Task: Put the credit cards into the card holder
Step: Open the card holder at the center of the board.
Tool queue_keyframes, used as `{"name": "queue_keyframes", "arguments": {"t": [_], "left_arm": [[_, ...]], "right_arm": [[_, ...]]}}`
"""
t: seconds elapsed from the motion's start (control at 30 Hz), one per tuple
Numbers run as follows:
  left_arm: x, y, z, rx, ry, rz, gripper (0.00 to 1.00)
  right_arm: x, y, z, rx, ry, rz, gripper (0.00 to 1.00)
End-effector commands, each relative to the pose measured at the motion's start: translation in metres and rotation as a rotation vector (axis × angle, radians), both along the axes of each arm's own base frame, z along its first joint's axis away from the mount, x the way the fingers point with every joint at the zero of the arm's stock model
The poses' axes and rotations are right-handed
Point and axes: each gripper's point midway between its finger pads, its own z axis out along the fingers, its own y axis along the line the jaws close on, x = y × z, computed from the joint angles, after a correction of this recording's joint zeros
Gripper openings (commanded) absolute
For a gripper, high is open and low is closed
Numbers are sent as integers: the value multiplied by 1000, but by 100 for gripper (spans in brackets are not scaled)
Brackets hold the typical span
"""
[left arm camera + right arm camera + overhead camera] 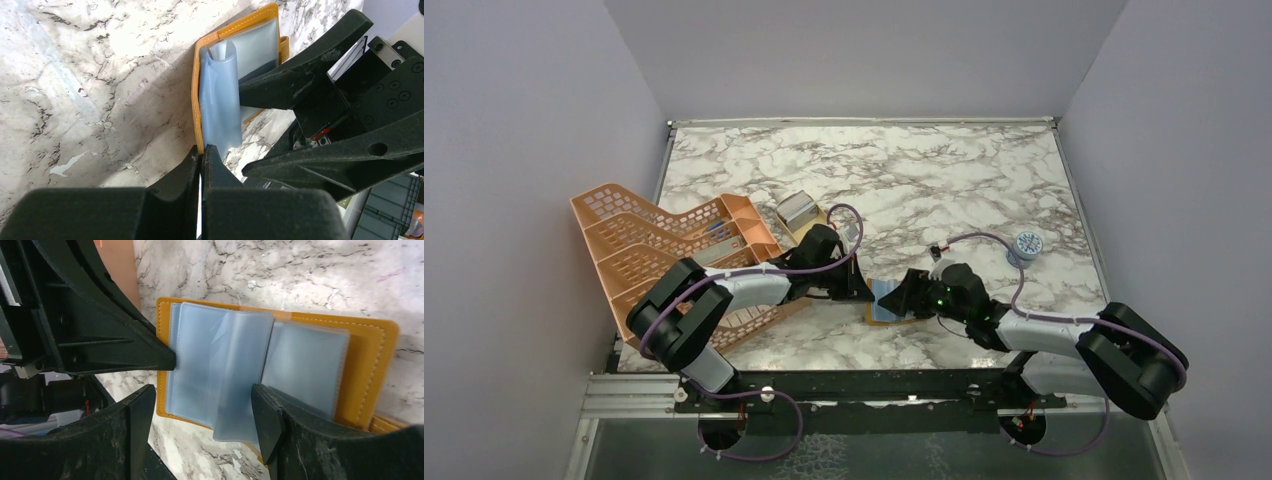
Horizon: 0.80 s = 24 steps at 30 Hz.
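At the far left of the marble table (944,170) a peach lattice rack (659,245) lies tipped on its side, partly under the left arm. Just beyond its right end sits what looks like the credit cards (797,208), a small pale grey stack on a tan dish (790,236); from above it is too small to be sure. The left gripper (201,152) reaches right from the rack and is clenched tight. Its two fingertips are pressed together on the left rim of the card holder (886,305), where the mustard-orange edge runs in between them. The card holder is held open and tilted up from the table near the front edge, between the two grippers, with its orange cover down and its pale grey-blue plastic sleeves (220,360) facing up. One sleeve stands curled up from the rest, and no card shows in any of them. The right gripper (204,395) comes in from the right with its jaws spread wide, gripping nothing. The fingers straddle the raised sleeve, one on each side, and one fingertip touches the plastic. Farther right, well apart from the holder, a small round blue-and-white object (1027,244) rests on the table.
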Motion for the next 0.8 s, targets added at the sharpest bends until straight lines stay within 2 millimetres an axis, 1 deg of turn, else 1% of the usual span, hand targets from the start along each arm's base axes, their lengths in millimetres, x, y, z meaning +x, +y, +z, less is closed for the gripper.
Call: {"name": "queue_keyframes", "arguments": {"t": [0.0, 0.13, 0.4, 0.67, 0.77], "left_arm": [[-3, 2, -7, 19, -8, -13, 0], [-3, 2, -9, 24, -9, -13, 0], [-2, 1, -10, 25, -12, -13, 0], [-2, 2, -11, 29, -11, -11, 0], [-2, 2, -12, 30, -10, -11, 0]], "right_arm": [[-4, 15, 14, 100, -4, 57, 71], [-5, 17, 18, 122, -12, 65, 70], [-8, 24, 35, 193, -48, 112, 70], [-4, 29, 42, 205, -70, 136, 69], [-3, 31, 40, 200, -67, 141, 69]]}}
